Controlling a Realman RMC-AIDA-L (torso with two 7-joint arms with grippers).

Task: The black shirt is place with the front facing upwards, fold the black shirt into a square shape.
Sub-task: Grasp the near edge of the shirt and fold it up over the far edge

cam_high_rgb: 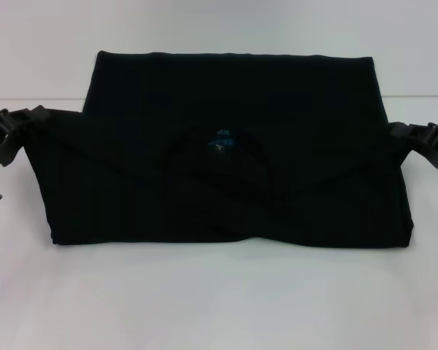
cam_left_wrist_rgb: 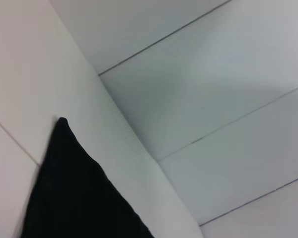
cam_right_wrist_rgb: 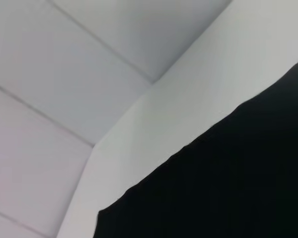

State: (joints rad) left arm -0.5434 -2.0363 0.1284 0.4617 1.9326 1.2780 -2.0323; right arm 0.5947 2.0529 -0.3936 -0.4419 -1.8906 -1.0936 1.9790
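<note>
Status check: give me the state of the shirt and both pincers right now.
black shirt: folded once, near half doubled over, neck opening and blue label facing up.
left pincer: at the shirt's left edge, touching the cloth.
right pincer: at the shirt's right edge, touching the cloth.

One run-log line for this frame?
stage: mid-fold | black shirt: collar half doubled over, neck label up | left gripper: shirt's left edge | right gripper: right edge
</note>
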